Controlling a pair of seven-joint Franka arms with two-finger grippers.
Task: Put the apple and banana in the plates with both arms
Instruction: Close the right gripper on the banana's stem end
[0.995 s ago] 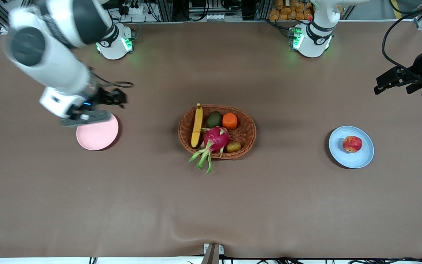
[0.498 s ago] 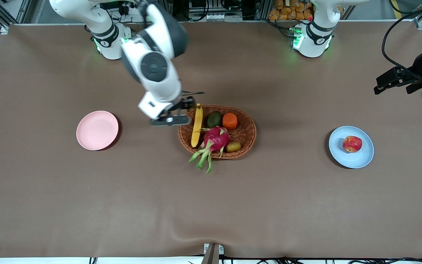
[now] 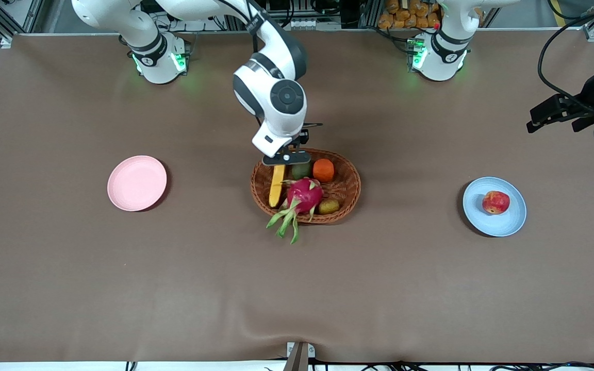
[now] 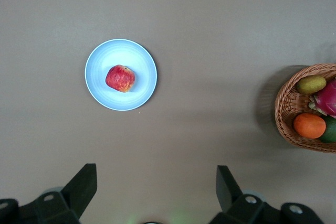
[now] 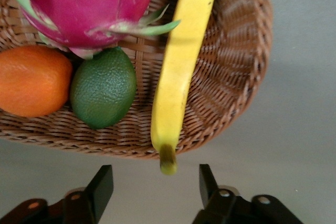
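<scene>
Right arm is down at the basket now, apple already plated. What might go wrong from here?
1. The right tool straddles only the banana's stem end, so a grasp there may slip or let it swing.
2. The dragon fruit lies against the banana; lifting could drag it or tip the basket.
3. The pink plate is a long carry away.

The basket (image 5: 239, 72) was woven brown wicker, ribbed and rough. The banana (image 5: 184, 61) had smooth, matt yellow skin, the dragon fruit (image 5: 89, 3) a waxy pink sheen, and the green fruit (image 5: 103, 87) a finely pebbled skin. The apple (image 4: 120, 78) looked softly glossy on a matt pale blue plate (image 4: 143, 61). The pink plate (image 3: 137, 183) was matt too. The table (image 3: 121, 283) wore a dull brown covering, wrinkled at its near edge.
</scene>
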